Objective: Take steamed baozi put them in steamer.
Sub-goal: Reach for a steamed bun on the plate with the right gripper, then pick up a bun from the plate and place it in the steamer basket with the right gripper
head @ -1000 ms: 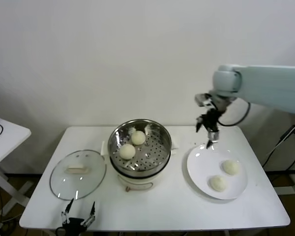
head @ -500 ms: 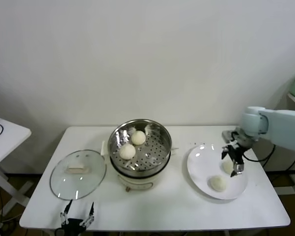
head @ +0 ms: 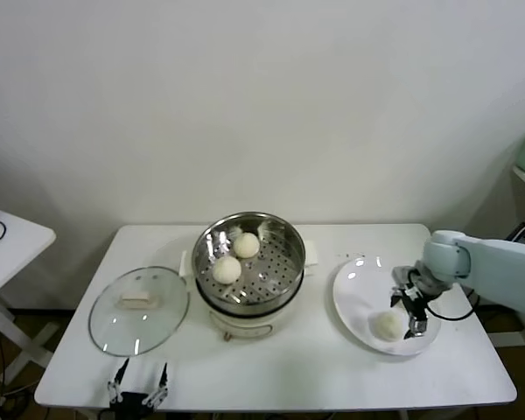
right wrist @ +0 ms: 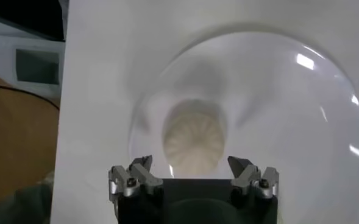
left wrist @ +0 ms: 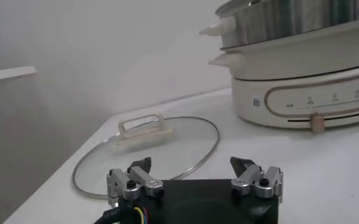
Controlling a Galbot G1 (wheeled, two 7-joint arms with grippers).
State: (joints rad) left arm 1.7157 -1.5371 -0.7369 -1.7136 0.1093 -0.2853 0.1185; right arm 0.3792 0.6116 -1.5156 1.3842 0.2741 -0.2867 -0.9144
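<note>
The steel steamer (head: 276, 254) sits on its cream pot base (head: 245, 325) at the table's middle and holds two baozi (head: 227, 269) (head: 246, 245). A white plate (head: 354, 293) lies to its right with one baozi (head: 388, 325) showing near its front. My right gripper (head: 411, 306) is low over the plate's right part and hides the other bun in the head view. In the right wrist view this gripper (right wrist: 191, 163) is open, with a baozi (right wrist: 195, 141) on the plate (right wrist: 289, 122) just ahead of its fingertips. My left gripper (head: 138, 385) is open and empty at the table's front left.
A glass lid (head: 138, 308) with a cream handle lies flat left of the pot; it also shows in the left wrist view (left wrist: 145, 146), with the pot base (left wrist: 301, 79) beyond. A second white table (head: 4, 236) stands at far left.
My right arm swung from above the plate's far edge to the right and down, and now sits low over the plate's right bun. The left arm has not moved.
</note>
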